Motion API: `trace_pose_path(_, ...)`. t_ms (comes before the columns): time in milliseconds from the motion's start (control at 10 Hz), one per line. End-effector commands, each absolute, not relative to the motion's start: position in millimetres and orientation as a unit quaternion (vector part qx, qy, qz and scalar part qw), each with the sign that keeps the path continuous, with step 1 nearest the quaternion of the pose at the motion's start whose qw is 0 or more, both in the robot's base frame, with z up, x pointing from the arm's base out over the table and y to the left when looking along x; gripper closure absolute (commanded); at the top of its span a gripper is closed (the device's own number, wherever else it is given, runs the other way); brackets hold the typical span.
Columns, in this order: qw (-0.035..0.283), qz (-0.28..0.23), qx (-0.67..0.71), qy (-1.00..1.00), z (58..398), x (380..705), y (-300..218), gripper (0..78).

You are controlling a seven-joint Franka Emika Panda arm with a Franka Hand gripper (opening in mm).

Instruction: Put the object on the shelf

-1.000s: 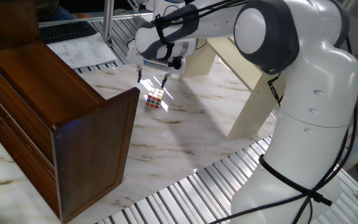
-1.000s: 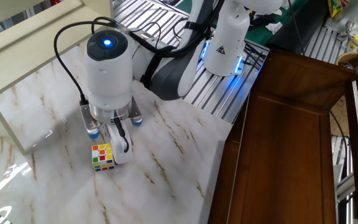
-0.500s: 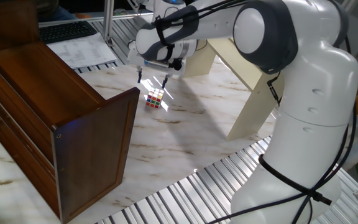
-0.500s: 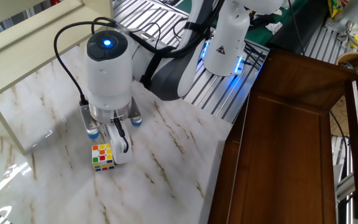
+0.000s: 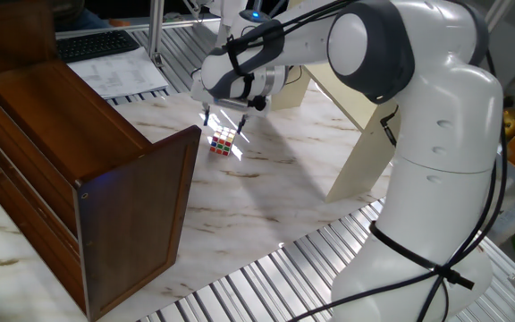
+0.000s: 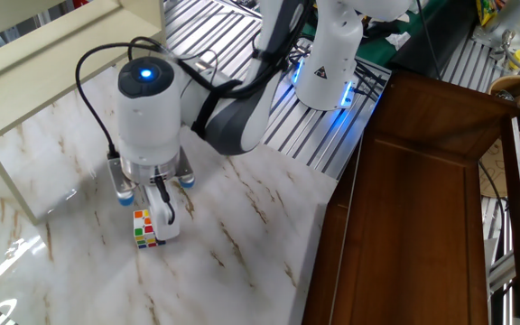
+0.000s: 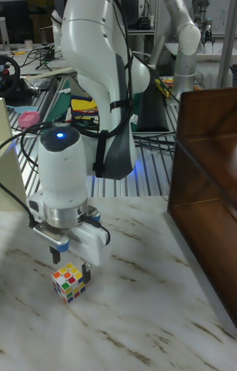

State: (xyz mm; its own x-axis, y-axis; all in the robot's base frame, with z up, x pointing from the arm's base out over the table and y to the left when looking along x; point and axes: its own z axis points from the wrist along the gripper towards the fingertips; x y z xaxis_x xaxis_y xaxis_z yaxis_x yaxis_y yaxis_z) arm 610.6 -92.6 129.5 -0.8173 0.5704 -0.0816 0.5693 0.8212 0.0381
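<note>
1. The cube (image 7: 70,282) sits on the marble table (image 7: 151,318), near the big brown cabinet (image 5: 70,170).
2. The gripper (image 7: 70,257) hangs right over the cube, its fingers (image 7: 86,273) spread wide, one on each side, not squeezing it.
3. The cream shelf (image 5: 351,116) stands farther back, behind the cube.

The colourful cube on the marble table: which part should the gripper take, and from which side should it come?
Take the cube by two opposite flat side faces, coming from straight above. It sits flat on the table with its top free, and the gripper hangs open just above it.
</note>
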Motion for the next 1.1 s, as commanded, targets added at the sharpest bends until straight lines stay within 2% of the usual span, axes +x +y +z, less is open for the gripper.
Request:
trace_pose_path(100, 0.05, 0.002, 0.306, 0.951, 125, 613, -93, 0.1)
trace_pose_path(1100, 0.054, 0.002, 0.308, 0.95, 105, 613, -93, 0.1)
